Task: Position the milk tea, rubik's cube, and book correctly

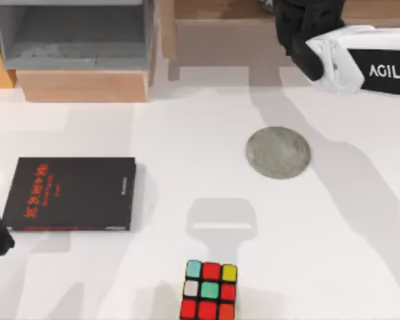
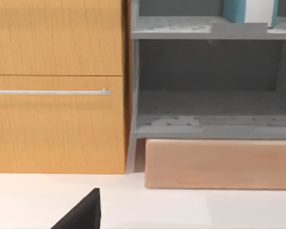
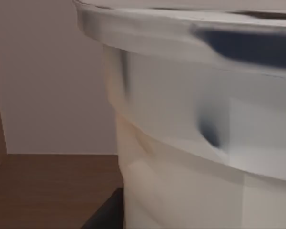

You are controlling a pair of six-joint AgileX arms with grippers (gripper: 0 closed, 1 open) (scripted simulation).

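Milk tea [image 3: 195, 143] is sitting right up against the right wrist camera; right gripper's grip I can't tell. One coaster [image 1: 278, 153] is lying mid-table: one rubik's cube [image 1: 210, 291] nearer than it, one book [image 1: 71, 194] to its left. Left arm is idling beside the book.

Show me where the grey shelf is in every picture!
Top view: grey shelf at the top left, behind the book.
Left wrist view: grey shelf beside the orange cabinet.
Right wrist view: the milk tea, close up.
Shared landmark: pale wooden block under the shelf.
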